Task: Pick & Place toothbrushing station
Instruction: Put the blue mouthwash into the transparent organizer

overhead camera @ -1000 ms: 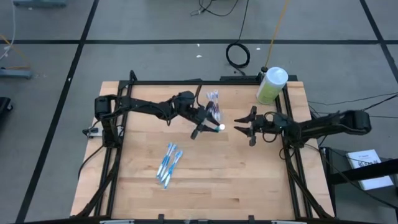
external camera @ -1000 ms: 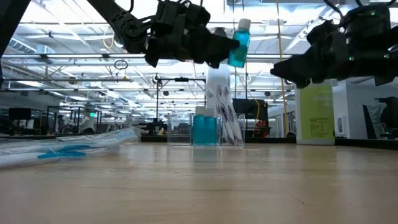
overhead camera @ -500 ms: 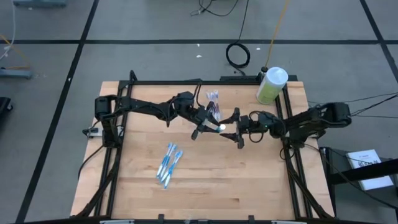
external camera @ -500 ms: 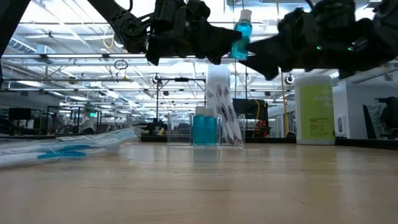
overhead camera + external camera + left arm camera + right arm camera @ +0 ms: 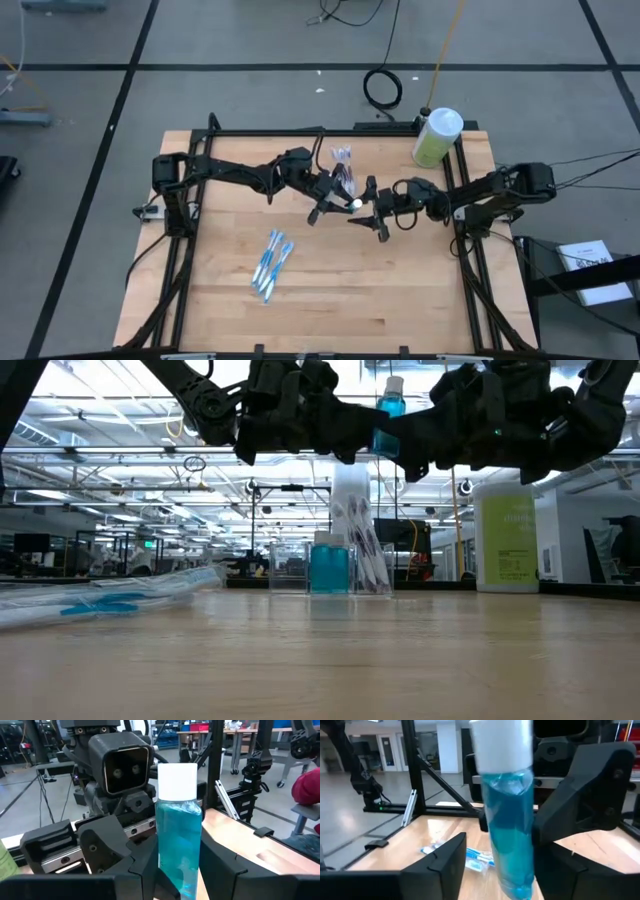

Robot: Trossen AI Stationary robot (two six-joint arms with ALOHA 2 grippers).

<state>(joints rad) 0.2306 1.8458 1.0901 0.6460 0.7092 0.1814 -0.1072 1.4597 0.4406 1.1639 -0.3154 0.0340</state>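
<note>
While my left hand (image 5: 352, 203) holds the small clear bottle of blue liquid with a white cap (image 5: 390, 412) up over the middle of the counter (image 5: 340, 290), my right hand (image 5: 366, 212) sits wide around it, not pinching yet. I think this is the pass from one hand to the other. Next, I must squeeze gently with the right, then let go with the left. The see-through plastic tray (image 5: 330, 569) waits near the far edge.
</note>
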